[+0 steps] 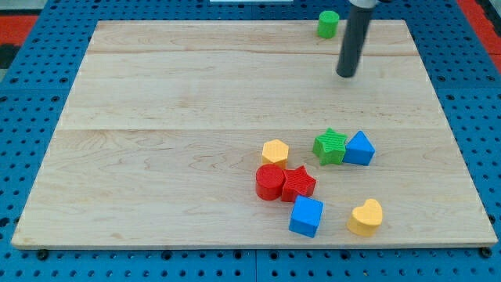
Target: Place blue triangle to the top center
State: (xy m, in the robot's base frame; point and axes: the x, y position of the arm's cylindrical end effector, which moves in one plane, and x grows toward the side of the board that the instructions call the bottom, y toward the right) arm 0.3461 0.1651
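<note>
The blue triangle [360, 148] lies on the wooden board [180, 110] at the view's lower right, touching the green star [330, 146] on its left. My tip [345, 75] is the lower end of a dark rod coming down from the view's top right. It stands well above the blue triangle, apart from every block. The green cylinder [328, 23] sits near the board's top edge, just left of the rod.
A yellow hexagon [275, 151], a red cylinder [269, 182] and a red star [298, 183] cluster left of the green star. A blue cube [306, 215] and a yellow heart [365, 217] lie near the bottom edge. Blue pegboard [31, 86] surrounds the board.
</note>
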